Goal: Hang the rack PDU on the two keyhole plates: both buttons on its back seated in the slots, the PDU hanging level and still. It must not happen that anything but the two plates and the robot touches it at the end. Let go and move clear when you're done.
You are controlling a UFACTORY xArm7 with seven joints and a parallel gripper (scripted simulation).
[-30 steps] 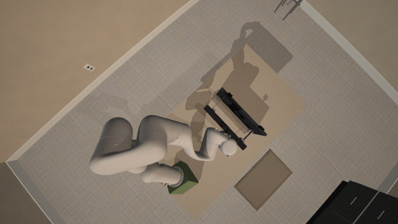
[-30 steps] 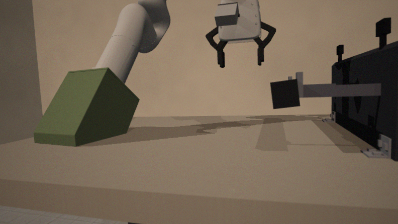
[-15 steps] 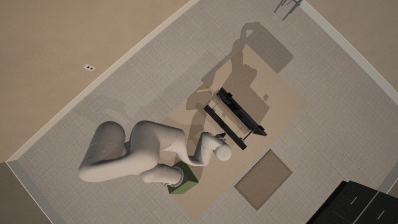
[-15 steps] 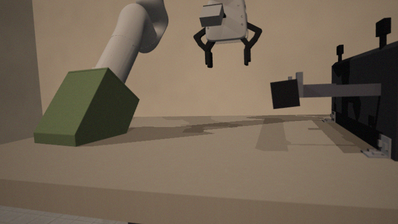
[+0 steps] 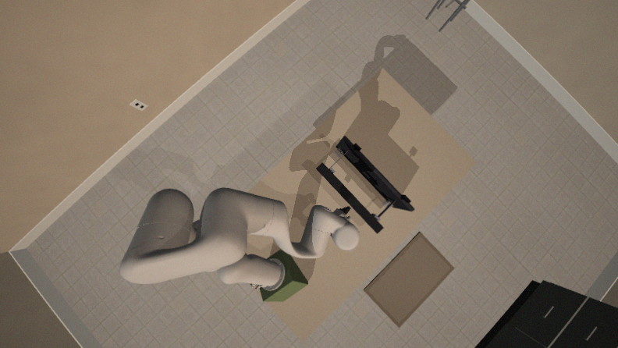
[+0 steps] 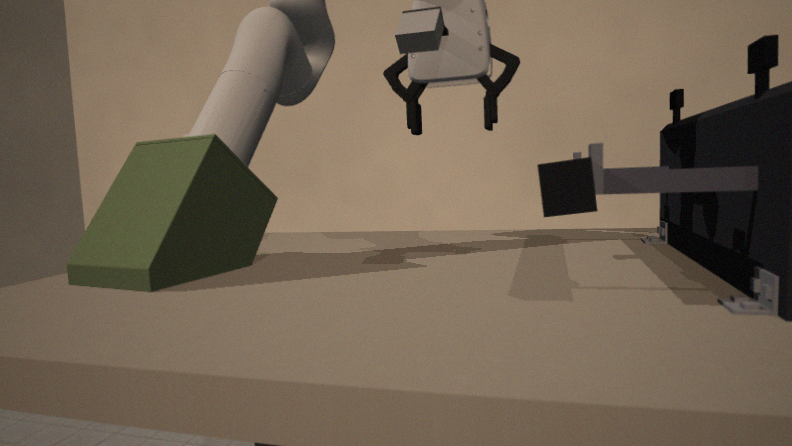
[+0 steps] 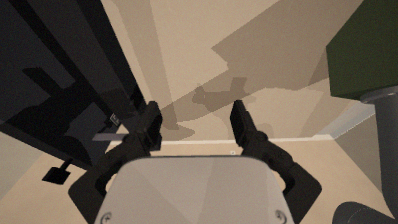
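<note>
Exterior view has the gripper (image 6: 450, 117) hanging in mid-air with its fingers spread as wide as they go and nothing between them, up and to the left of the dark square end of the power strip (image 6: 566, 185). The strip is a long black bar held out in front of the black back panel (image 6: 726, 166) on grey rods (image 6: 678, 179), raised off the table (image 6: 387, 332), and from the top view you can see its full length (image 5: 348, 197) running parallel to the panel (image 5: 375, 173). My guess is it handles like a stiff, fairly hefty bar, so grabbing near one end would probably make it swing or droop; I'd pinch it across the narrow width near the middle so it stays level. Smooth boxy sides look like they could slip, so a firm squeeze seems wise. Stuff I can't make out: the buttons on its back and the slotted plates are not visible in any view. Wrist view mostly shows dark shapes on the left and the fingers, and the green base block (image 7: 365, 50) is cut off at the edge. Whether the bar is already hooked on or just resting on those rods, I can't tell.
</note>
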